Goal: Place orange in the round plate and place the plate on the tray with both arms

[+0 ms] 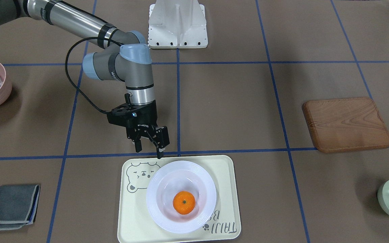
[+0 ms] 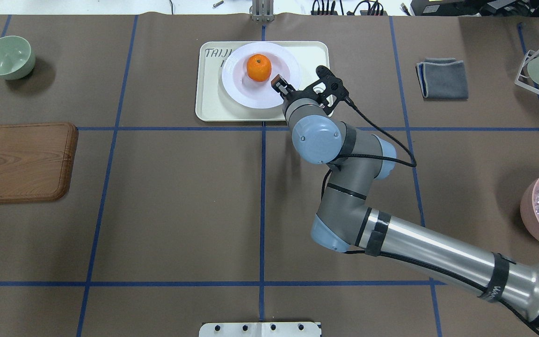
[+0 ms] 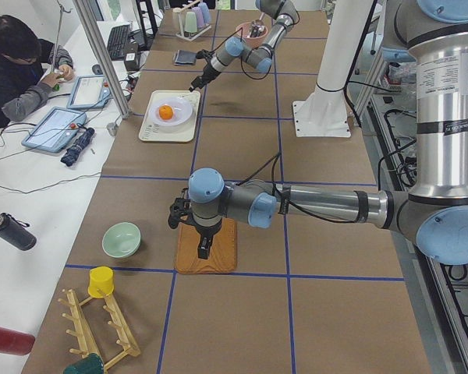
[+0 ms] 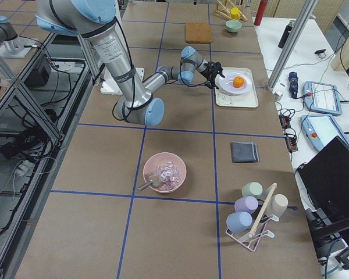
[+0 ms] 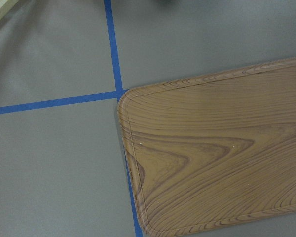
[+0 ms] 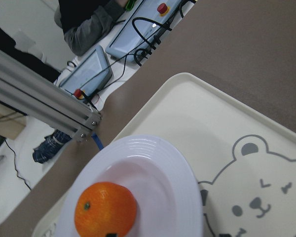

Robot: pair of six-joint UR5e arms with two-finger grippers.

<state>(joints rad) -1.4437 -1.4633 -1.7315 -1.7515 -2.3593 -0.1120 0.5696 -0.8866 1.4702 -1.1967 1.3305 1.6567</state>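
Where the small orange mandarin (image 1: 184, 202) sits in the glossy white round plate (image 1: 153, 199) on the cream plastic tray (image 1: 228, 182), lower centre, the right gripper (image 1: 149, 152) hangs wide open and empty. Whether the left gripper (image 3: 205, 249) is spread, I cannot tell.

Gloss on the crockery, matt nearly everywhere else.

The round plate (image 1: 154, 199) was smooth, glossy white with a finely ridged rim that caught the light, and the orange (image 1: 184, 202) had a faintly dimpled peel with a soft shine. The tray (image 1: 226, 175) looked like smooth cream plastic with a dull satin surface. The counter (image 1: 231, 111) was covered in a matt brown, paper-like sheet lined with blue tape (image 1: 178, 101). The wooden board (image 1: 346, 124) showed strong grain under a low sheen, and the folded grey cloth (image 1: 12, 206) looked soft and matt. The right arm (image 1: 73, 22) had a bright brushed-metal tube, matt grey joints and smooth pale-blue caps; its jaws were matt black.
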